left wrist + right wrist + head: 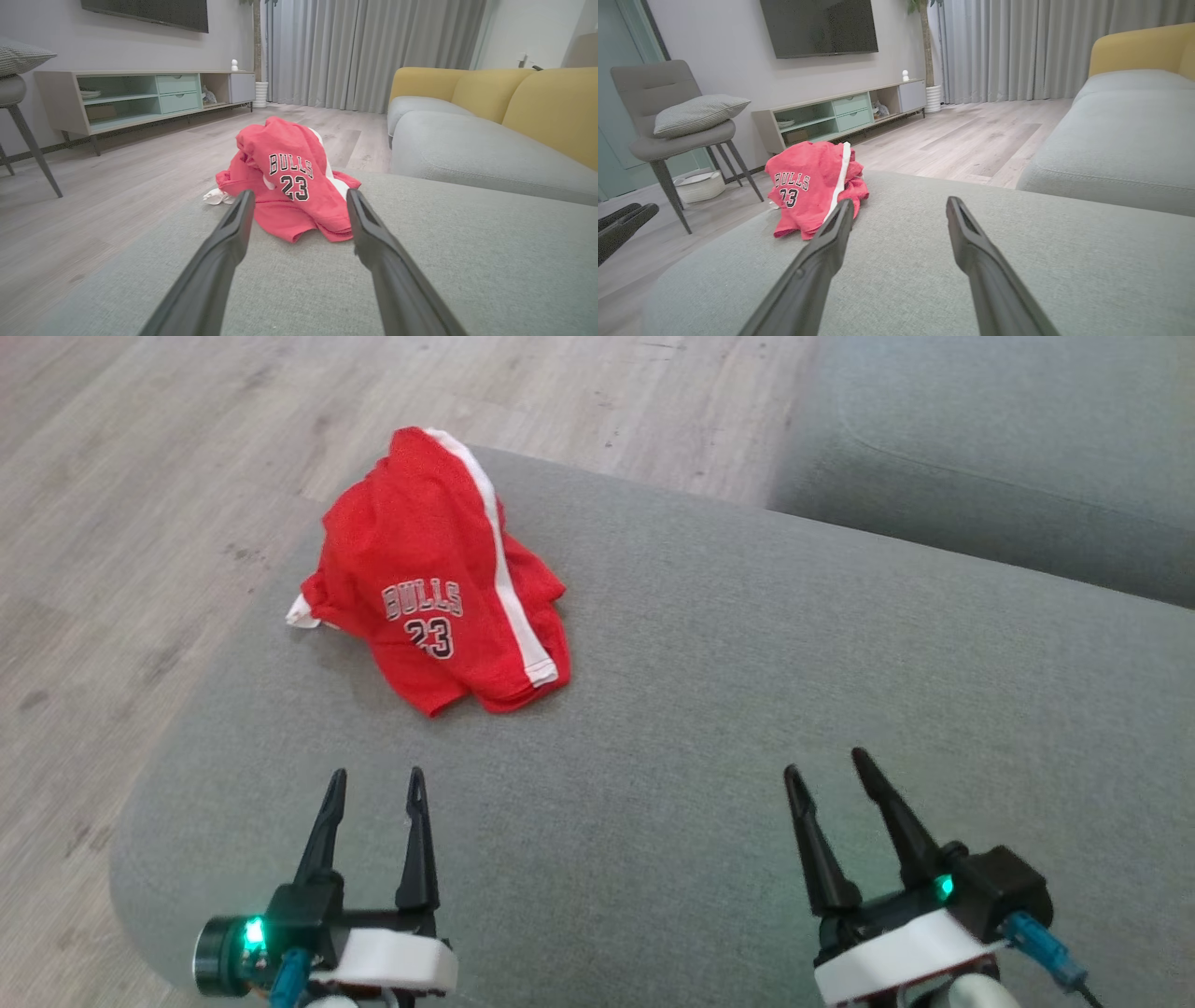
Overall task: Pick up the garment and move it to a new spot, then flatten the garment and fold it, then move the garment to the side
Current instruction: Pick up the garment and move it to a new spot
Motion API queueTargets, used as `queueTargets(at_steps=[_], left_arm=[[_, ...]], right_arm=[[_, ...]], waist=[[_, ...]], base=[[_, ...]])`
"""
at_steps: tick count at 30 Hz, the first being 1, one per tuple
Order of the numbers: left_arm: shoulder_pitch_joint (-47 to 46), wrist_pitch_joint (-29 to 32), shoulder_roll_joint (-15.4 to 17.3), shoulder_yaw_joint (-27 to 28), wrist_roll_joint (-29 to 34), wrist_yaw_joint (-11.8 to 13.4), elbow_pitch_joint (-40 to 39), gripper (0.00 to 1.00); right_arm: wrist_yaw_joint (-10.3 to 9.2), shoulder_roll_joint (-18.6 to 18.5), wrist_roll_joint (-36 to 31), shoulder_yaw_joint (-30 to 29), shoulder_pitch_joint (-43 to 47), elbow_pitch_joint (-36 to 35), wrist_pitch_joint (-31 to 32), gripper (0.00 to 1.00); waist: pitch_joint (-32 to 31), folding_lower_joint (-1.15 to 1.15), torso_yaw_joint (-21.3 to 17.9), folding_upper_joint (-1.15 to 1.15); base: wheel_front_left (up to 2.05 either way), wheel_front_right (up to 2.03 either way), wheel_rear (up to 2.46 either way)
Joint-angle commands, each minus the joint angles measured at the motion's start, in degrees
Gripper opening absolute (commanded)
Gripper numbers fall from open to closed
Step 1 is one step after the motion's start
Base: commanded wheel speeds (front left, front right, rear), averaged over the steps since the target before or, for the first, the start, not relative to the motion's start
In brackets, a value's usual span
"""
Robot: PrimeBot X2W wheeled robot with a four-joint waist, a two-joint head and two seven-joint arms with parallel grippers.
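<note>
Two grippers hover low over the grey seat, each with two long dark fingers, four in all. The left gripper (376, 773) has its jaws spread wide with nothing between them. The right gripper (824, 762) is just as wide apart and just as empty. Neither touches the cloth.

There is one garment (439, 588), a red jersey with a white side stripe and "BULLS 23" printed on it. It lies crumpled in a heap near the far left corner of the seat cushion (747, 709), with a small white scrap of it poking out at the cushion's edge. From the left gripper it sits at about 12 to 1 o'clock, a short way ahead. From the right gripper it is at about 10 o'clock and well apart. Bare grey fabric is all that lies between either gripper and the heap.

I count two grey seat sections: the one holding the jersey, and a second one (1008, 448) at about 1 o'clock, with a strip of wooden floor (140, 476) showing between them. Yellow back cushions (551, 107) rise behind that second section.

Further out, across the floor at about 11 o'clock, stands one low media console (840, 112) with two pale green drawers. One dark television (819, 25) hangs on the wall above it. Grey curtains (364, 51) hang at 12 o'clock. At about 9 o'clock is one grey chair (658, 107) with one striped pillow (698, 114) on its seat, and a white basket (698, 185) on the floor just beside its legs.
</note>
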Motion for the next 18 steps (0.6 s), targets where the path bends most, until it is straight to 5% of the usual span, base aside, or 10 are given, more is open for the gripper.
queueTargets(at_steps=[1,10,18], left_arm=[[-1.25,-0.55,-0.11,2.19,0.44,0.22,-1.88,1.0],[-4.3,-0.55,0.63,4.5,1.58,-1.49,-1.04,1.0],[-21.48,2.69,7.75,6.83,2.15,-5.83,7.29,1.0]], right_arm=[[-0.04,-0.41,-0.49,1.76,-0.81,-1.8,-0.63,1.0],[-0.04,-0.41,-1.4,4.11,-2.18,-1.82,-0.63,1.0],[-0.04,-0.41,-3.16,4.06,-5.26,-1.81,-0.63,1.0]], waist=[[-0.17,0.0,0.79,0.0],[3.23,0.0,-0.67,0.0],[10.66,0.0,-6.52,0.0]], base=[[0.0,0.0,0.0],[0.0,0.0,0.0],[0.0,0.0,0.0]])
